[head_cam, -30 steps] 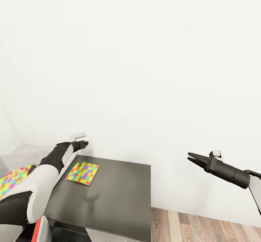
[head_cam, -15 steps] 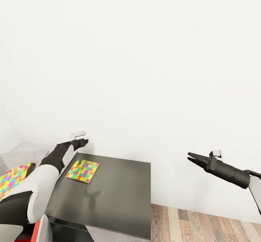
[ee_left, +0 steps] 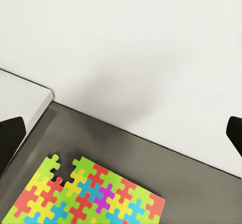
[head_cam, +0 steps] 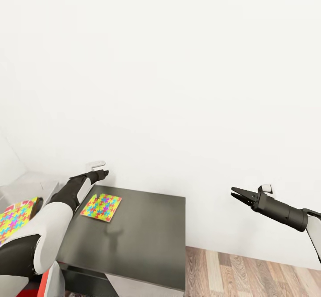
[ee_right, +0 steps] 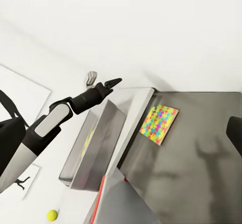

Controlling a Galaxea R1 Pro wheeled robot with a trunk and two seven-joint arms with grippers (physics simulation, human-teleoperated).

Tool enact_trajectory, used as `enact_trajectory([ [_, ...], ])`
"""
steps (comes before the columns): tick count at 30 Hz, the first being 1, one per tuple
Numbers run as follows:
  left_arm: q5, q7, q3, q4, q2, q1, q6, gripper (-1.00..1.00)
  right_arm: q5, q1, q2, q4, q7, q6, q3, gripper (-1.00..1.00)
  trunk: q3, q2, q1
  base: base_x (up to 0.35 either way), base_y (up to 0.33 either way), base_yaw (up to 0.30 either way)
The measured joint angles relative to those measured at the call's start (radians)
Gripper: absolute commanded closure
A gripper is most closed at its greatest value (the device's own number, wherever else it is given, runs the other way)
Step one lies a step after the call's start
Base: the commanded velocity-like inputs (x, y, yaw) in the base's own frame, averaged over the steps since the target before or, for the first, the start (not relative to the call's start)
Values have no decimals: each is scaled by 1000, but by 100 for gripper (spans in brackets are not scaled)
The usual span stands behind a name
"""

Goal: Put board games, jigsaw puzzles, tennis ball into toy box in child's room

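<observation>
Compared with a second ago, the head view has shifted a little, so the dark table section (head_cam: pixel 133 230) and the jigsaw puzzle (head_cam: pixel 101 207) on it sit slightly differently in the picture, while both arms hold about the same pose. That puzzle lies flat near the back left corner of the dark top, close to the white wall (head_cam: pixel 178 87). The left gripper (head_cam: pixel 101 172) hangs above the puzzle's far edge, its fingers wide open, touching nothing. A second jigsaw puzzle (head_cam: pixel 15 214) shows at the far left, partly hidden by the left arm. The right gripper (head_cam: pixel 235 193) hovers over the wood floor (head_cam: pixel 249 279), well apart from the table, fingers slightly parted and empty. The right wrist view shows the tennis ball (ee_right: pixel 52 215) low on the lighter surface
</observation>
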Motion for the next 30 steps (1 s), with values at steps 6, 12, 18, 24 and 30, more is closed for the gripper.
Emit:
enact_trajectory([
  [6,0,0,-2,0,-2,0,2,-100,0,0,0,0,-1,0,-1,-100,-9,0,0,0,0,0],
  [12,1,0,-24,0,-2,0,2,-100,0,0,0,0,-1,0,-1,-100,-11,0,0,0,0,0],
  [18,1,1,-51,0,-2,0,3,-100,0,0,1,0,-3,0,-1,-100,-11,0,0,0,0,0],
  [24,1,1,-55,0,-2,0,3,-100,0,0,1,0,-4,0,-1,-100,-11,0,0,0,0,0],
  [30,1,1,-55,1,-2,0,2,-100,0,0,2,0,-5,0,-1,-100,-11,0,0,0,0,0],
])
